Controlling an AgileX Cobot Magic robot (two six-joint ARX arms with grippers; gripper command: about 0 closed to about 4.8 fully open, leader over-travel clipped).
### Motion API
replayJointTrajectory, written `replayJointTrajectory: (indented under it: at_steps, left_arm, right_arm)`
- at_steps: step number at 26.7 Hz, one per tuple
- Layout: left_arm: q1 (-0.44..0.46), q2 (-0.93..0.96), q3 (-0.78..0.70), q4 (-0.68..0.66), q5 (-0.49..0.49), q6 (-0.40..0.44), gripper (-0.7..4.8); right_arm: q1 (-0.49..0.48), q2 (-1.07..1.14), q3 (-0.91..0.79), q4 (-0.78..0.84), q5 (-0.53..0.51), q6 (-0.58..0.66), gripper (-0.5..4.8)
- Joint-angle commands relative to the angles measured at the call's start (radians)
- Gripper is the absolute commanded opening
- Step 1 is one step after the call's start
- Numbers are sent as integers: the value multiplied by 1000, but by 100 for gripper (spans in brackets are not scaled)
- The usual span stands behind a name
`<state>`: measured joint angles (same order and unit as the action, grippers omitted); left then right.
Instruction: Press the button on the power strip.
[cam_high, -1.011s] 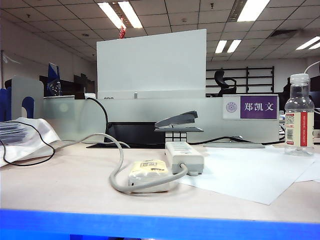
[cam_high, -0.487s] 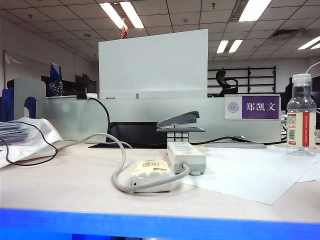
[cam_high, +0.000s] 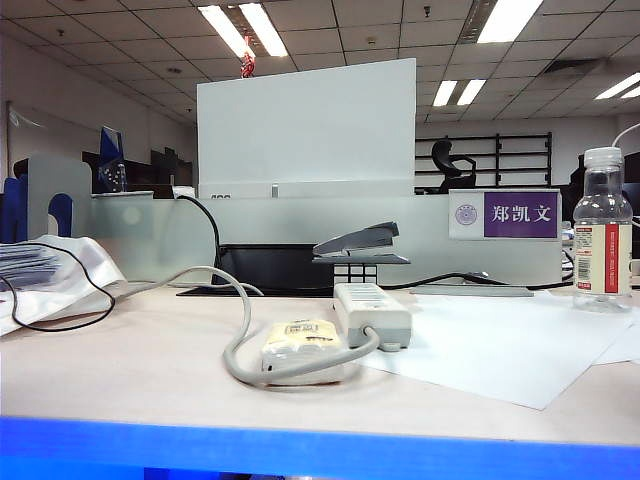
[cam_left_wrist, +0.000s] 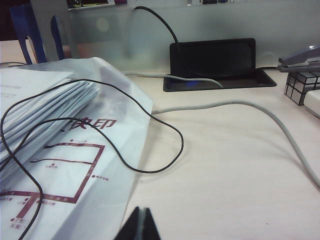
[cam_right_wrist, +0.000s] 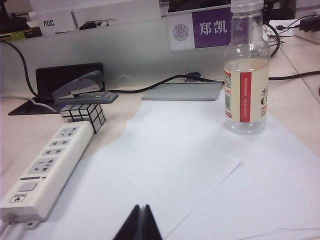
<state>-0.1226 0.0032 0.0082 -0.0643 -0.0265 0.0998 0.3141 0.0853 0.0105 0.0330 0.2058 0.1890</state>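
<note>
The power strip (cam_right_wrist: 47, 169), a smooth off-white plastic oblong with rows of dark socket slots and a flat button (cam_right_wrist: 27, 186) near its cable end, lies mid-table with one edge on a sheet of white paper (cam_right_wrist: 200, 165); in the exterior view the strip (cam_high: 371, 312) points away from the camera. Its thick grey cable (cam_high: 290, 368) curls in a loop around a cream-yellow packet (cam_high: 300, 340) with a printed label, just left of the strip. At the strip's far end sits a mirrored cube (cam_right_wrist: 83, 115), and a dark grey stapler (cam_right_wrist: 82, 86) rests on top of it. A clear plastic bottle (cam_right_wrist: 245, 70) with a red label stands upright on the paper, well to the right. Far left, a glossy plastic bag (cam_left_wrist: 75, 165) of printed sheets lies with a thin black wire (cam_left_wrist: 150, 165) looped across it. The left gripper (cam_left_wrist: 139, 226) hangs low over the pale table (cam_left_wrist: 225, 190) beside the bag, its dark fingers pressed together on nothing; the right gripper (cam_right_wrist: 140, 224) hovers over the paper, likewise closed and empty, well apart from the strip. Against half a second earlier, nothing on the table has moved.
</note>
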Motion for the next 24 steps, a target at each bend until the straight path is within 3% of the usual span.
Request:
replayJointTrajectory:
  at_steps: [1,12,24]
  left_arm:
    - [-1,-1,1,10,5,-3,-4]
    - [1,-1,1,9,5,-3,-4]
    - [124,-1,1,5,12,-3,-4]
  right_arm:
    - [0,1,1,13,-2,-5,3]
    - [-24,-63,1,-11,-6,-5,3]
    - [-341,-84,1,-3,-4,-5,3]
